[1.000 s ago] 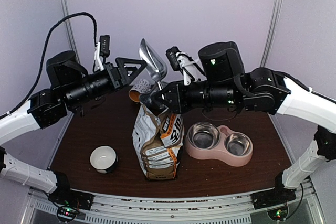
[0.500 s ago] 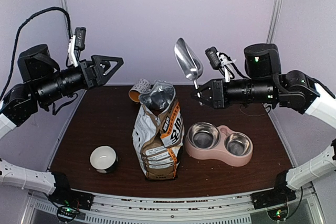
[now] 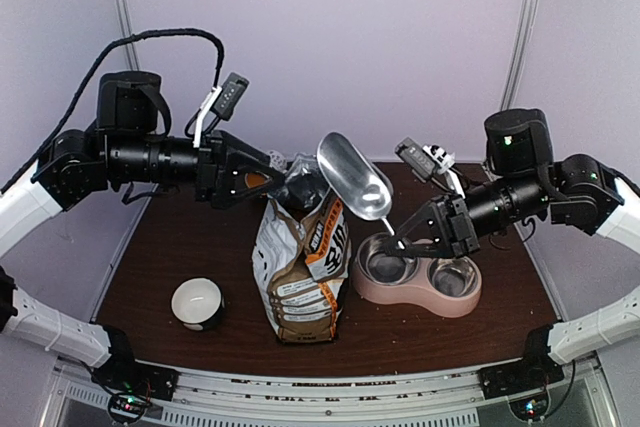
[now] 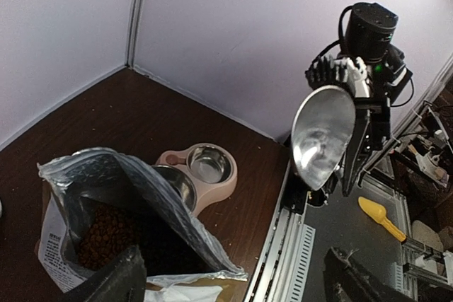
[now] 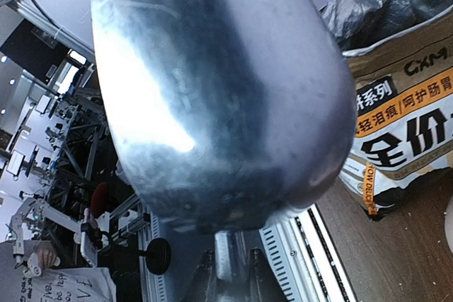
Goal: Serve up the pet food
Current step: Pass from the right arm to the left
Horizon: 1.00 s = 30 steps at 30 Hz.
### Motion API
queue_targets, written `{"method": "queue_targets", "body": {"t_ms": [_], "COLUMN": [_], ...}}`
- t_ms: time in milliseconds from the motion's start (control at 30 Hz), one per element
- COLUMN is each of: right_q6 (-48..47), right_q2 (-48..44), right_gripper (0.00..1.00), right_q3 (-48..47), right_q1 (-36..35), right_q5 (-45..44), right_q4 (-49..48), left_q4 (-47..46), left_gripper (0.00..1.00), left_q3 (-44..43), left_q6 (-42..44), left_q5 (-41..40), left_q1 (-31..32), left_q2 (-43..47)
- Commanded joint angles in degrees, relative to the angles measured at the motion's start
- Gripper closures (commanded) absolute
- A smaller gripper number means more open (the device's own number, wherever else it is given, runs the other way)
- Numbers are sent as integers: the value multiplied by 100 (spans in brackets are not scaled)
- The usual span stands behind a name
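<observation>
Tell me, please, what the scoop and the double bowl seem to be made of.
Scoop: likely polished metal, judging by its bright, mirror-like reflections. Double bowl: a matte pink base, probably plastic, holding two shiny cups that look like steel.

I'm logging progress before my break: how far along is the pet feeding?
Done: the bag stands open, with kibble showing inside. In hand: the right end effector grips a metal scoop, raised beside the bag and empty; the left end effector is open near the bag's mouth. Left: scooping and pouring, since both steel cups of the pink bowl are empty.
</observation>
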<state>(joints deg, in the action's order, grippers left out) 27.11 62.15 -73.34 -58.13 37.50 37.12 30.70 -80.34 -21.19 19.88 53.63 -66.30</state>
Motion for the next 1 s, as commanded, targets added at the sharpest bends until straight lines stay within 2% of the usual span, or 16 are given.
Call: {"method": "queue_targets", "body": {"t_ms": [0,200,367,467,700,900,967], "right_q6": [27,24,-42,-99,-178,-215,-217], "right_q2": [-1,205,384,482,613,631,626], "right_gripper": [100,100,100,100,100,100,100], "right_q3": [155,298,250,257,199,154,149], "right_q1": [16,-36,-102,-135,-146,-146,-146], "right_q5": [1028,1444,1636,1713,1726,1733,1769], "right_q4": [-65,-82,-32,30,100,145,142], "left_q4": [254,192,375,321,304,326,351], "left_gripper": [10,9,18,29,64,68,65], "left_q3": [-416,-566,-769,-788,-749,-697,-694], "left_q6": [481,553,648,647,664,700,712], "left_q5": [927,1300,1002,1042,1347,1403,1409], "left_q1": [-19,167,328,350,359,359,355], "left_q2": [-152,-405,-607,-628,-739,-742,-760]}}
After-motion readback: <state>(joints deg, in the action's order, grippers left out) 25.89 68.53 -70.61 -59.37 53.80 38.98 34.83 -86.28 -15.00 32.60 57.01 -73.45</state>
